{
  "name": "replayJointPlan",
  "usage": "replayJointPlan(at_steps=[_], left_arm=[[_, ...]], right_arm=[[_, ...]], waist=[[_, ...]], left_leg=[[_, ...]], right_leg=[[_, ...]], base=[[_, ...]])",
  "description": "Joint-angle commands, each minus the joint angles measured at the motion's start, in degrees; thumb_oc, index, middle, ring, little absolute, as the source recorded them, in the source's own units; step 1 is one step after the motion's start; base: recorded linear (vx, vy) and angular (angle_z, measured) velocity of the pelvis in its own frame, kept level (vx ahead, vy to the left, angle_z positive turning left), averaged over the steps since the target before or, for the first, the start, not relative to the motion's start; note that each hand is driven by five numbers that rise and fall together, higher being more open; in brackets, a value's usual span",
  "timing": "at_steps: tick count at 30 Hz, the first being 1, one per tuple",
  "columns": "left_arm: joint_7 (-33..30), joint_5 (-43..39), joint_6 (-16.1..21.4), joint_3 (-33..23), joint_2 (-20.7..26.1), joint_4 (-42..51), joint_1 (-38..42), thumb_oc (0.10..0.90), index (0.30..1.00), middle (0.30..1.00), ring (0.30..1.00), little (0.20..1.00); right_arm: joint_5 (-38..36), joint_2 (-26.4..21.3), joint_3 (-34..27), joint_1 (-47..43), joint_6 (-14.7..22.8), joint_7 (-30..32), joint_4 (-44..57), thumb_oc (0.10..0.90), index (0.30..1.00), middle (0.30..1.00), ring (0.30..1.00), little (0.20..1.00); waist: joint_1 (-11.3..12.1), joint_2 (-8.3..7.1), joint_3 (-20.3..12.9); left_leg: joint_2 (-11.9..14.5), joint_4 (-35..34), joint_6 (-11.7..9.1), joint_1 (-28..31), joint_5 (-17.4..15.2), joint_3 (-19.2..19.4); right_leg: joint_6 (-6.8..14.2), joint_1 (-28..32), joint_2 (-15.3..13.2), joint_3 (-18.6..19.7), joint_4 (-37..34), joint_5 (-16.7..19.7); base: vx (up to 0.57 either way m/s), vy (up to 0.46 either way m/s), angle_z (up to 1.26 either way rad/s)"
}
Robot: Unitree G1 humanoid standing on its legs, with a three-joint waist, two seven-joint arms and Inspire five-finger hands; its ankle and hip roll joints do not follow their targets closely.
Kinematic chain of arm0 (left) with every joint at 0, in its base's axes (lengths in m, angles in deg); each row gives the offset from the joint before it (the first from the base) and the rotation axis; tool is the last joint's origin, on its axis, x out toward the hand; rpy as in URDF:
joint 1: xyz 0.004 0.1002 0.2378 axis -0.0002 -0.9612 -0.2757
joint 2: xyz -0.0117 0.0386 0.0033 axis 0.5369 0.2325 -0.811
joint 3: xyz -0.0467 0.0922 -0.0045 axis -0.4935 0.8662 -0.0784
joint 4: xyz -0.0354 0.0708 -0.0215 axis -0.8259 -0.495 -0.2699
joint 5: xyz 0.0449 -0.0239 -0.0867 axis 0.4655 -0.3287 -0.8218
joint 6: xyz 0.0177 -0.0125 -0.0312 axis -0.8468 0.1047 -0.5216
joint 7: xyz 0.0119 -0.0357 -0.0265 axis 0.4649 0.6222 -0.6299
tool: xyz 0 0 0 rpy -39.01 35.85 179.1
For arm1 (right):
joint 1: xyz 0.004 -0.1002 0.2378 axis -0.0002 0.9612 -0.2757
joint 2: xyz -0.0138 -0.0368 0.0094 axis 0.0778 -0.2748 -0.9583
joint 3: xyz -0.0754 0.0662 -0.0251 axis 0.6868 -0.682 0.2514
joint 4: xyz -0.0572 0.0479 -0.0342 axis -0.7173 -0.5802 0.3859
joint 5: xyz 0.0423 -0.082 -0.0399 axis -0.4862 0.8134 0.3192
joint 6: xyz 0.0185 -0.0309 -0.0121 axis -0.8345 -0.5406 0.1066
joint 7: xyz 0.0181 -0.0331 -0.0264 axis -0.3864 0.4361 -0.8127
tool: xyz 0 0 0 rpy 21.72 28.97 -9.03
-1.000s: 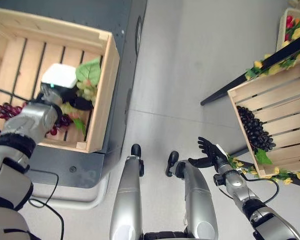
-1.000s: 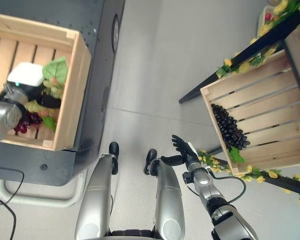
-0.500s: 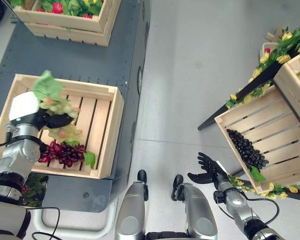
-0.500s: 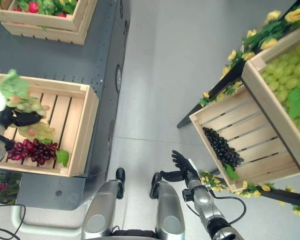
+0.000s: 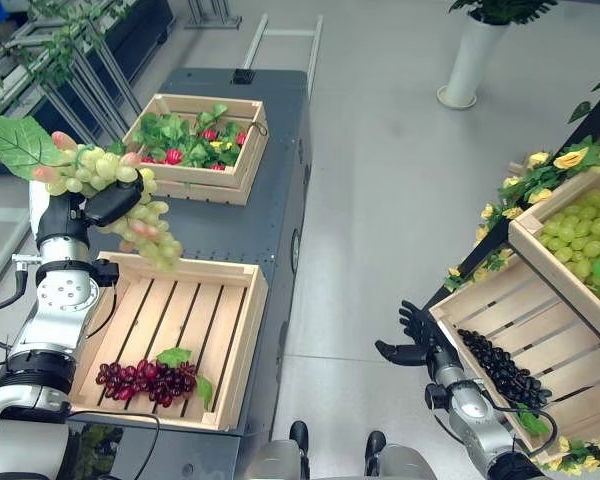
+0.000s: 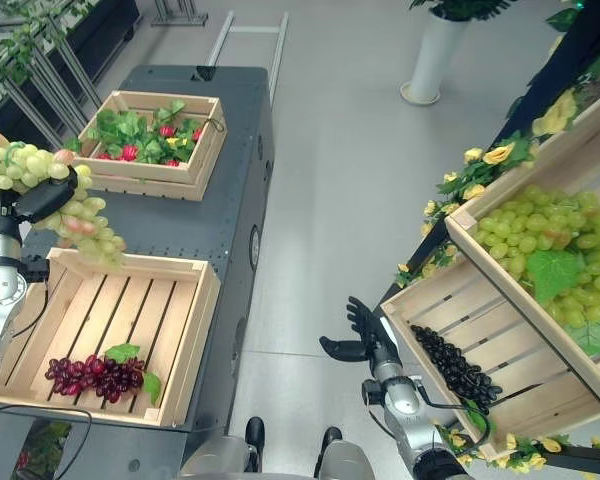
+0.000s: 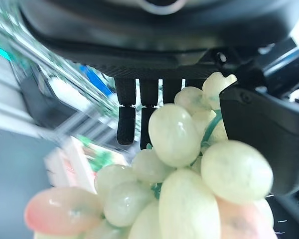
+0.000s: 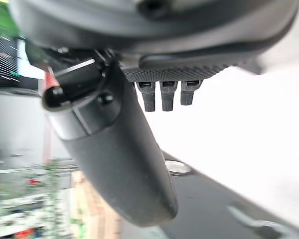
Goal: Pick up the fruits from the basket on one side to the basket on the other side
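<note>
Green grapes [image 5: 120,205] hang clear above the far rim of the slatted wooden crate [image 5: 242,330], my left hand [image 5: 90,205] curled round their stem for carrying across, while my right hand [image 5: 412,335] waits spread and empty beside the tilted crate of black grapes [image 5: 500,368].

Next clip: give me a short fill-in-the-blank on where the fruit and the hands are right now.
1. The left hand holds a bunch of ____ grapes above the crate on the cart.
2. The bunch left lying in that crate is dark ____.
3. The right hand holds ____.
4. The black grapes lie in the ____ of the two crates on the robot's right.

Missing words: green; red; nothing; lower
</note>
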Motion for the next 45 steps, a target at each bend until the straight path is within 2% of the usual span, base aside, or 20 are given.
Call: replayJointPlan(at_steps=[1, 5, 10, 12, 14, 15, 16, 19, 21, 29, 36, 45], left_arm=[[1.86, -8.33, 6.04, -2.92, 1.15, 2.51, 8.33, 0.4, 0.3, 0.3, 0.3, 0.3], [4.71, -10.61, 5.51, 1.74, 0.13, 4.34, 15.68, 0.4, 0.3, 0.3, 0.3, 0.3], [6.76, -10.62, 4.18, 7.74, -0.59, 6.72, 22.87, 0.4, 0.3, 0.3, 0.3, 0.3], [7.59, -11.1, 3.93, 9.53, -1.27, 7.83, 24.96, 0.4, 0.3, 0.3, 0.3, 0.3], [7.99, -10.36, 3.29, 11.8, -2.89, 8.56, 27.62, 0.4, 0.3, 0.3, 0.3, 0.3], [8.97, -10.14, 3.04, 13.35, -4.18, 8.75, 29.5, 0.4, 0.3, 0.3, 0.3, 0.3], [9.02, -10.15, 2.98, 13.66, -4.34, 8.69, 29.87, 0.4, 0.3, 0.3, 0.3, 0.3], [10.5, -10.19, 2.52, 16.59, -6.4, 8.32, 33.24, 0.4, 0.3, 0.3, 0.3, 0.3], [11.38, -9.29, 1.49, 18.95, -7.61, 8.96, 35.45, 0.4, 0.3, 0.3, 0.3, 0.3], [13.39, -5.06, 0.04, 22.69, -9.83, 10.68, 37.78, 0.4, 0.3, 0.3, 0.3, 0.3], [15.67, -2.94, -2.03, 26.19, -11.92, 8.6, 39.52, 0.4, 0.3, 0.3, 0.3, 0.3], [20.09, -4.24, -2.35, 29.27, -14.33, 3.99, 41.36, 0.4, 0.3, 0.3, 0.3, 0.3]], right_arm=[[0.67, -1.7, 1.99, -3.7, 2.77, 0.33, 6.42, 0.8, 0.9, 0.9, 0.9, 0.9], [-1.19, -2.82, 4.06, -9.71, 1.45, -3.13, 11.48, 0.8, 0.9, 0.9, 0.9, 0.9], [-7.89, -3.99, 4.64, -17.57, -2.67, -7.08, 16.91, 0.8, 0.9, 0.9, 0.9, 0.9], [-13.04, -4.07, 4.72, -20.61, -4.02, -10.0, 18.65, 0.8, 0.9, 0.9, 0.9, 0.9], [-20.94, -2.18, 4.43, -24.33, -7.11, -13.32, 19.85, 0.8, 0.9, 0.9, 0.9, 0.9], [-25.61, -0.39, 4.26, -26.58, -9.28, -16.89, 20.54, 0.8, 0.9, 0.9, 0.9, 0.9], [-25.98, -0.18, 4.16, -26.94, -9.57, -17.22, 20.59, 0.8, 0.9, 0.9, 0.9, 0.9], [-32.07, 1.43, 4.45, -30.98, -13.92, -20.0, 20.98, 0.8, 0.9, 0.9, 0.9, 0.9], [-34.78, 2.4, 4.68, -34.01, -15.46, -19.58, 21.16, 0.8, 0.9, 0.9, 0.9, 0.9], [-39.12, 3.51, 4.16, -39.97, -17.14, -16.57, 21.78, 0.8, 0.9, 0.9, 0.9, 0.9], [-39.46, 4.36, 4.42, -42.27, -15.36, -15.19, 22.22, 0.8, 0.9, 0.9, 0.9, 0.9], [-39.0, 4.93, 5.18, -44.72, -13.0, -13.19, 19.98, 0.8, 0.9, 0.9, 0.9, 0.9]], waist=[[-0.69, 3.44, -6.75], [-0.46, 3.77, -8.04], [-0.92, 3.63, -9.04], [-1.14, 3.58, -9.39], [-1.28, 3.41, -9.88], [-1.45, 3.21, -10.33], [-1.42, 3.14, -10.33], [-1.56, 2.81, -11.04], [-1.64, 2.57, -11.59], [-1.92, 2.04, -12.33], [-2.52, 1.98, -12.72], [-3.33, 2.3, -13.03]], left_leg=[[-4.63, -5.24, -0.04, 2.56, -2.41, -3.72], [-4.58, -9.75, -0.87, 3.22, 0.03, -4.53], [-4.31, -9.91, -0.84, 3.28, -0.14, -3.29], [-3.92, -9.94, -1.03, 3.41, -0.16, -2.51], [-3.67, -9.94, -1.19, 3.62, -0.35, -2.31], [-3.46, -9.94, -1.31, 3.9, -0.51, -1.86], [-3.44, -9.94, -1.33, 3.97, -0.53, -1.79], [-3.13, -9.94, -1.64, 4.38, -0.59, -1.18], [-2.78, -9.94, -1.81, 4.72, -0.66, -0.79], [-2.27, -9.88, -2.03, 5.48, -0.82, 0.28], [-1.95, -9.9, -2.0, 5.84, -0.82, 1.1], [-1.73, -9.76, -1.92, 6.38, -0.99, 1.96]], right_leg=[[-0.72, 0.05, 1.67, 2.22, -3.18, 2.36], [-0.7, 1.23, 2.53, 1.62, -7.14, 4.12], [-0.95, 1.46, 3.02, 1.54, -8.48, 4.51], [-1.22, 1.88, 3.25, 1.52, -8.93, 4.52], [-1.48, 2.38, 3.51, 1.45, -9.43, 4.53], [-1.63, 2.8, 3.72, 1.43, -9.86, 4.54], [-1.64, 2.89, 3.75, 1.44, -9.94, 4.56], [-1.85, 3.63, 4.03, 1.46, -10.75, 4.76], [-2.01, 4.08, 4.26, 1.61, -11.22, 4.87], [-2.33, 5.0, 4.77, 2.22, -11.98, 5.03], [-2.37, 5.08, 4.95, 2.74, -11.98, 5.19], [-2.24, 5.31, 4.97, 3.55, -11.98, 5.31]], base=[[-0.04, -0.057, -0.13], [-0.06, -0.074, -0.11], [-0.05, -0.06, 0.04], [-0.03, -0.078, -0.04], [-0.01, -0.099, -0.04], [0.01, -0.086, 0.0], [0.02, -0.092, -0.01], [0.02, -0.08, -0.05], [0.02, -0.094, -0.13], [0.02, -0.057, -0.07], [0.0, -0.036, -0.09], [0.0, -0.006, -0.04]])
